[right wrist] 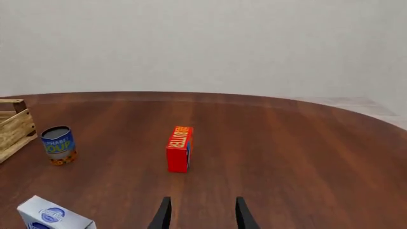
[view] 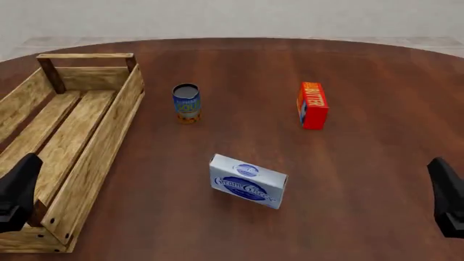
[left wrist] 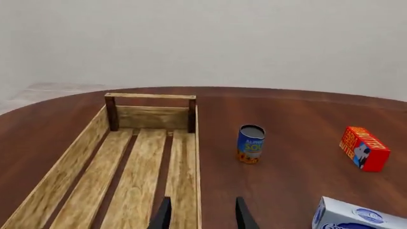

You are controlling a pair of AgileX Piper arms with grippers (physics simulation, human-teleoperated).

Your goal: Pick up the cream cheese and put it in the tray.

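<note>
Fingertips of the left gripper [left wrist: 202, 215] poke into the left wrist view, spread apart with nothing between them. They hang over the near side wall of the tray [left wrist: 76, 157], whose slatted floor runs away ahead of them. The cream cheese [left wrist: 356, 215] sits off to that gripper's right, only its corner showing. A soup can [left wrist: 250, 143] stands upright ahead and slightly right, and a butter box [left wrist: 363, 148] lies farther right.

From the front camera, the left gripper [view: 18, 190] is a dark shape over the tray's [view: 108, 130] near end, and the right gripper [view: 447, 196] sits at the opposite edge; their spread can't be judged here. The cream cheese [view: 248, 180] stands on the table [view: 377, 81] between the two grippers, well apart from both and outside the tray. The soup can [view: 186, 103] and butter box [view: 312, 104] lie beyond it.

In the right wrist view, the right gripper's [right wrist: 202, 215] fingers are also spread and empty. The butter box [right wrist: 178, 148] stands just ahead, the soup can [right wrist: 58, 144] farther left, and the cream cheese [right wrist: 54, 217] near on its left.
</note>
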